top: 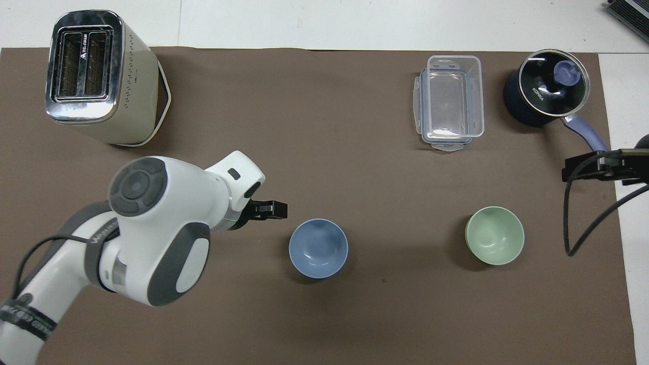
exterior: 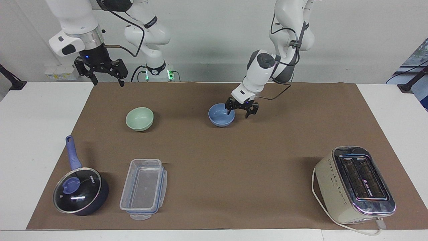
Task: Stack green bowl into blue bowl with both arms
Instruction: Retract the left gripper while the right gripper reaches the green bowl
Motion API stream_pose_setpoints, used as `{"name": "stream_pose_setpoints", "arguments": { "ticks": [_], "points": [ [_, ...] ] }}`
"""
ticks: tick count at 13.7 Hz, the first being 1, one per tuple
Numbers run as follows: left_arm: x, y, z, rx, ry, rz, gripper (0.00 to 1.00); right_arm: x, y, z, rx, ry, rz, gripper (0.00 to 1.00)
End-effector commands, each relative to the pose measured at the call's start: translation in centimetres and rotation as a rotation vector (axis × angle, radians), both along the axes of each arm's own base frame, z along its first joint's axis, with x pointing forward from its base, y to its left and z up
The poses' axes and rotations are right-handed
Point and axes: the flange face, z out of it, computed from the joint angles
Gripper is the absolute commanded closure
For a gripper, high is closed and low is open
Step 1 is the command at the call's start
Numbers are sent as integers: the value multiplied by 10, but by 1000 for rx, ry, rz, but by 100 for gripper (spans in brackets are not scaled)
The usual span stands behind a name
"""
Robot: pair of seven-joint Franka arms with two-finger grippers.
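Observation:
The blue bowl [exterior: 220, 115] sits upright on the brown mat near the middle of the table; it also shows in the overhead view [top: 318, 248]. The green bowl [exterior: 139, 118] sits upright beside it, toward the right arm's end [top: 494, 234]. My left gripper [exterior: 239, 112] is open and empty, well above the mat beside the blue bowl's rim on the left arm's side, apart from it [top: 270, 209]. My right gripper [exterior: 107, 80] is open and empty, raised over the mat's edge at the right arm's end, waiting; its tip shows in the overhead view [top: 590, 167].
A cream toaster [exterior: 354, 184] stands far from the robots at the left arm's end. A clear plastic container [exterior: 143, 187] and a dark blue lidded saucepan [exterior: 80, 190] stand far from the robots at the right arm's end.

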Motion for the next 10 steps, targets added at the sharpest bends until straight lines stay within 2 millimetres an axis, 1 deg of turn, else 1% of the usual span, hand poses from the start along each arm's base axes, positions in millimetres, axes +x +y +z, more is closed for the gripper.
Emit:
{"name": "stream_pose_setpoints", "arguments": {
  "ticks": [1, 2, 3, 4, 5, 6, 7, 8, 10],
  "points": [
    [31, 36, 46, 25, 2, 23, 0, -12, -15, -46, 19, 6, 27, 0],
    [40, 50, 62, 51, -11, 33, 0, -12, -17, -69, 21, 17, 49, 0],
    [49, 71, 78, 70, -22, 57, 0, -14, -21, -92, 22, 22, 53, 0],
    [57, 89, 91, 82, -32, 76, 0, -16, -21, -112, 22, 27, 55, 0],
    [63, 106, 103, 100, -45, 72, 0, -19, -22, -133, 25, 37, 54, 0],
    [67, 119, 112, 119, -60, 53, 0, -23, -25, -154, 29, 54, 67, 0],
    [71, 136, 118, 135, -69, 40, 0, -29, -33, -175, 32, 67, 79, 0],
    [74, 155, 120, 136, -72, 33, 0, -34, -35, -197, 34, 70, 76, 0],
    [80, 192, 120, 139, -82, 2, 0, -43, -35, -221, 34, 68, 80, 0]
  ]
}}
